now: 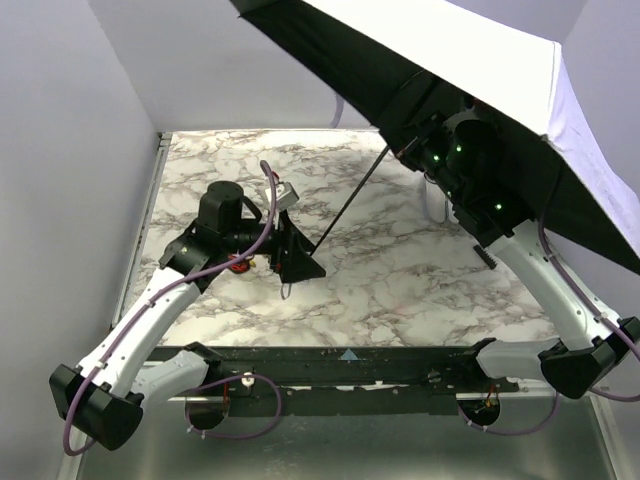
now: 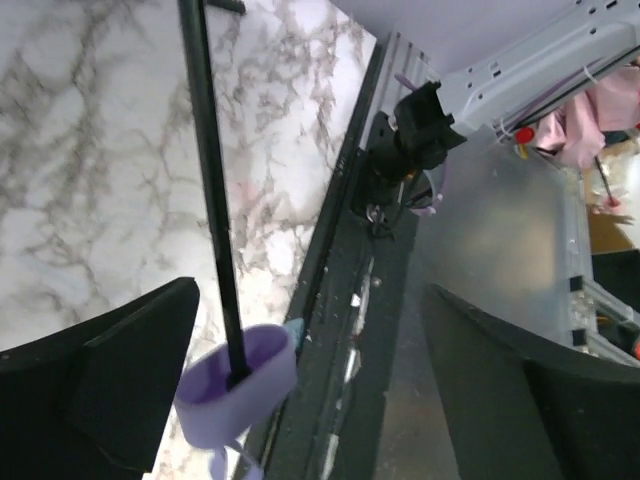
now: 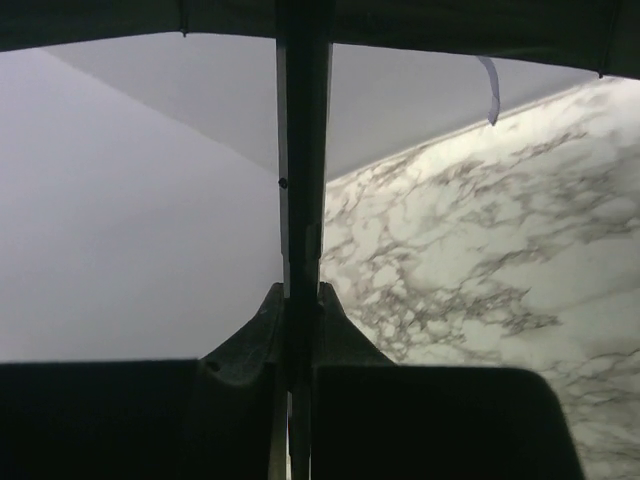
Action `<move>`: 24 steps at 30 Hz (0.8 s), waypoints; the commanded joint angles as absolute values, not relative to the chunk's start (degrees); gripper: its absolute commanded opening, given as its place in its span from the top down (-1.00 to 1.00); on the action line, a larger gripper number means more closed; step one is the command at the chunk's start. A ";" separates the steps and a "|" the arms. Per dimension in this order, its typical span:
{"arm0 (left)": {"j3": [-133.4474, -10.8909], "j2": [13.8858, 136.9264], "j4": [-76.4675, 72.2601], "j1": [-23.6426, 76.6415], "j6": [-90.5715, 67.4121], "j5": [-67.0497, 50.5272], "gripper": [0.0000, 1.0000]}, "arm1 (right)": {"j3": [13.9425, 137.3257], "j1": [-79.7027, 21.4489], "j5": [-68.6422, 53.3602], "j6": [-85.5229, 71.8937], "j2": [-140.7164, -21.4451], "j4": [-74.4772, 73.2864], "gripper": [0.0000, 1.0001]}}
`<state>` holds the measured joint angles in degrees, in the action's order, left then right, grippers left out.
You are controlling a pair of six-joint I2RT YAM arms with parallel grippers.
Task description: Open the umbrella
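Pale lavender on top and black underneath, the compact folding umbrella [image 1: 450, 50] was spread open up at the far right, above the white marble tabletop [image 1: 420, 290]. Its thin black shaft [image 1: 350, 195] slanted down toward the left arm. The right gripper [image 3: 298, 310] was pinched tight on that shaft, just under the canopy. The left gripper [image 2: 310, 320] had its jaws wide apart, with the small lavender handle [image 2: 237, 385] sitting unsqueezed between them, right beside one finger.

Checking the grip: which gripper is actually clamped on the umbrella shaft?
The right gripper, shut on the shaft under the canopy. The left gripper is open around the handle.
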<state>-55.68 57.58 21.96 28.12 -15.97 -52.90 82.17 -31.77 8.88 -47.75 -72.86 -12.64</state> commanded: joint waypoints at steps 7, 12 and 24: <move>-60.26 54.33 28.35 24.35 -6.49 -49.92 -0.97 | 89.23 -25.24 7.13 -25.94 -72.37 -16.67 0.99; -58.95 53.75 26.99 23.86 -7.03 -49.79 -0.97 | 95.21 -18.19 -3.55 -20.12 -77.73 -23.81 0.99; -57.16 51.47 27.71 22.27 -6.39 -49.31 -0.97 | 104.05 -3.96 -24.66 -12.21 -87.88 -34.01 0.99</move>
